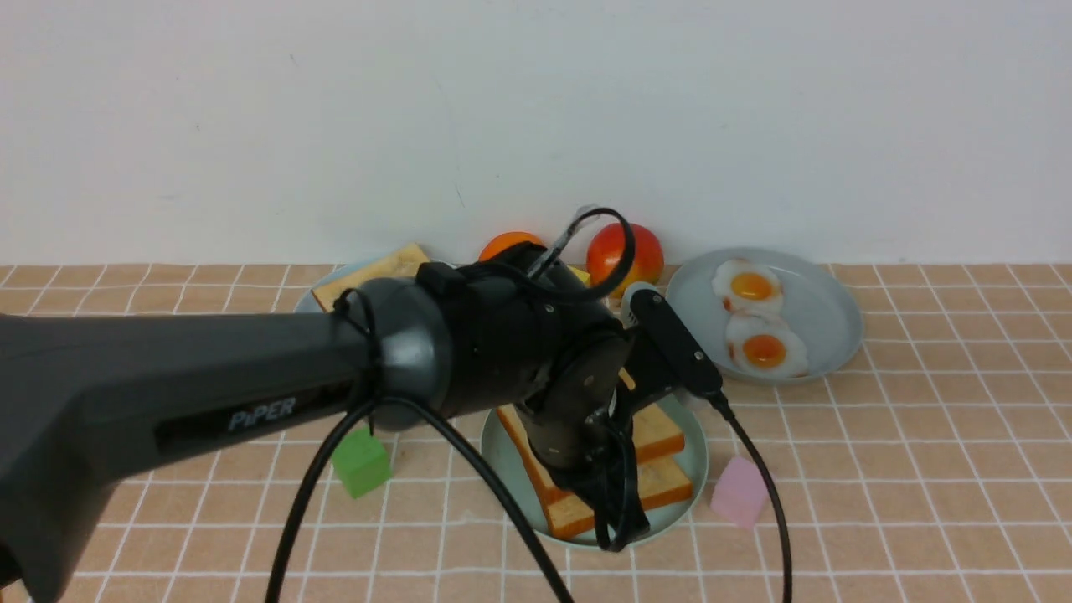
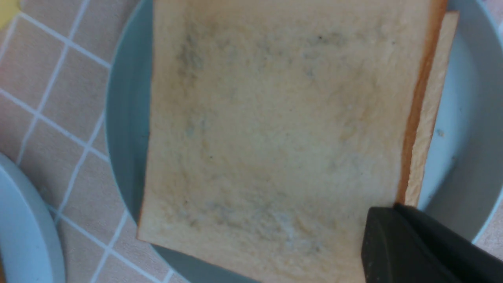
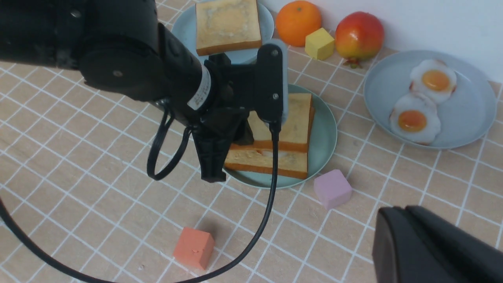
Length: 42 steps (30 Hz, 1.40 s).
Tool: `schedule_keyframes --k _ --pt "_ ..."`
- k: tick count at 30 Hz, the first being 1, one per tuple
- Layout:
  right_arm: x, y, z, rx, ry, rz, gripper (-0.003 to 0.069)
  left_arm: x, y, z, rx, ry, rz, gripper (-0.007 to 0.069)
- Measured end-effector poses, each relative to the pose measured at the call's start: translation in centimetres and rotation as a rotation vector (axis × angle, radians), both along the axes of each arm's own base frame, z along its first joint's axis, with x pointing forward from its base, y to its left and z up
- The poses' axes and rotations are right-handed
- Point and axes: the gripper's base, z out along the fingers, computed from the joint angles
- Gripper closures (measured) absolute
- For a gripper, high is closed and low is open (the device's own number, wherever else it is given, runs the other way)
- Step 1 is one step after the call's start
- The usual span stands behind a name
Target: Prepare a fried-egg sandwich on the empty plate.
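Left gripper (image 1: 618, 511) is low over the round pale mint-green plastic plate (image 1: 693, 456), at the stack's near edge. Its jaws are shut; the left wrist view shows one finger on the top slice's corner. No visible hold on anything.

The fried-egg sandwich (image 3: 290, 122) sits on that plate: two thick square toast slices, the top one skewed, with a sliver of white showing between them.

My read is that stacking is done and this is the release step. Next I should let go fully and lift straight up without dragging the top slice.

Right gripper (image 3: 428, 243) is off to the plate's near right and only part shows, but its jaws are nearly shut.

The surface is a tan tiled cloth, with a pink cube (image 1: 739, 492) just right of the plate, a grey-blue plate with two eggs (image 1: 825, 310) behind-right, and a white wall behind.
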Motion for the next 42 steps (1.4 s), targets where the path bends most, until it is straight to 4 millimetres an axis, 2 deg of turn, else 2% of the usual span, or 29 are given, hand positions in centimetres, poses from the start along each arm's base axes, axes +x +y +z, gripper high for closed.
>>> schedule_keyframes --k 4,6,9,10,13,16,18,21,23,24,25,26,27,28,29,31,32,34,35,36,37,38,39,40,41,42 --pt "0.0 0.0 0.0 0.0 0.0 0.0 0.0624 0.0 0.0 0.0 -0.005 0.0 0.001 0.0634" --pt "0.0 0.0 0.0 0.0 0.0 0.0 0.0624 0.0 0.0 0.0 -0.007 0.001 0.002 0.0599" --pt "0.0 0.0 0.0 0.0 0.0 0.0 0.062 0.0 -0.1 0.1 -0.011 0.004 0.004 0.0513" --pt "0.0 0.0 0.0 0.0 0.0 0.0 0.062 0.0 -0.1 0.1 -0.011 0.005 0.004 0.0506" --pt "0.0 -0.1 0.0 -0.014 -0.002 -0.006 0.0617 -0.1 0.0 0.3 -0.02 0.006 0.008 0.0361" --pt "0.1 -0.2 -0.1 -0.024 -0.004 -0.011 0.0616 -0.4 0.1 1.3 -0.044 0.002 0.015 0.0266" --pt "0.1 -0.2 -0.1 -0.024 -0.004 -0.011 0.0616 -0.7 0.3 2.4 -0.074 -0.002 0.024 0.0243" --pt "0.1 -0.2 -0.1 -0.024 -0.005 -0.011 0.0616 -1.7 0.9 5.7 -0.174 -0.007 0.068 0.0267" --pt "0.1 -0.2 -0.1 -0.021 -0.002 -0.013 0.0616 -3.3 2.2 10.2 -0.307 -0.029 0.119 0.0363" --pt "0.1 -0.2 -0.1 -0.02 -0.001 -0.014 0.0616 -3.5 2.3 10.7 -0.321 -0.029 0.123 0.0372" --pt "0.0 -0.2 -0.1 -0.018 0.006 -0.017 0.0616 -4.7 3.3 13.2 -0.394 -0.054 0.134 0.0451" --pt "0.0 -0.2 -0.1 -0.016 0.011 -0.02 0.0616 -5.3 3.9 14.5 -0.429 -0.071 0.134 0.0487" --pt "-0.1 -0.3 -0.3 -0.023 0.037 -0.025 0.0616 -7.5 6.0 17.8 -0.539 -0.131 0.128 0.0582" --pt "-0.1 -0.3 -0.4 -0.025 0.04 -0.026 0.0616 -7.7 6.3 18.3 -0.554 -0.144 0.125 0.0592" --pt "-0.3 -0.4 -0.6 -0.034 0.07 -0.028 0.0616 -9.6 8.1 19.9 -0.633 -0.19 0.116 0.0638" --pt "-0.7 -0.6 -0.8 -0.051 0.105 -0.044 0.0616 -12.1 10.6 21.1 -0.723 -0.248 0.105 0.0638" --pt "-1.2 -0.8 -0.9 -0.054 0.116 -0.062 0.0616 -14.0 12.5 21.6 -0.786 -0.29 0.097 0.0638" --pt "-2.1 -1.2 -0.8 -0.049 0.111 -0.097 0.0621 -15.8 14.3 20.6 -0.833 -0.319 0.092 0.0638" --pt "-2.9 -1.5 -0.8 -0.038 0.095 -0.122 0.0629 -17.7 16.2 19.7 -0.895 -0.36 0.084 0.0638" --pt "-3.2 -1.6 -0.7 -0.033 0.088 -0.13 0.0632 -17.6 16.2 19.3 -0.891 -0.356 0.086 0.0638" --pt "-4.1 -1.8 -0.9 -0.019 0.067 -0.15 0.0645 -19.0 17.7 18.3 -0.949 -0.396 0.081 0.0638" --pt "-5.1 -2.1 -1.1 -0.009 0.04 -0.167 0.0655 -20.0 18.7 16.2 -0.978 -0.407 0.085 0.0638" --pt "-5.6 -2.2 -1.4 0.001 0.031 -0.181 0.0659 -20.6 19.4 15.6 -1.014 -0.432 0.082 0.0638" --pt "-6.4 -2.5 -1.7 0.016 0.008 -0.2 0.0659 -21.3 20.1 13.4 -1.033 -0.442 0.086 0.0638" --pt "-6.7 -2.6 -2.1 0.027 0.002 -0.21 0.0659 -21.7 20.6 12.8 -1.062 -0.464 0.083 0.0638" --pt "-7.4 -2.7 -2.6 0.059 -0.02 -0.233 0.0659 -22.3 21.2 10.8 -1.078 -0.48 0.082 0.0638"
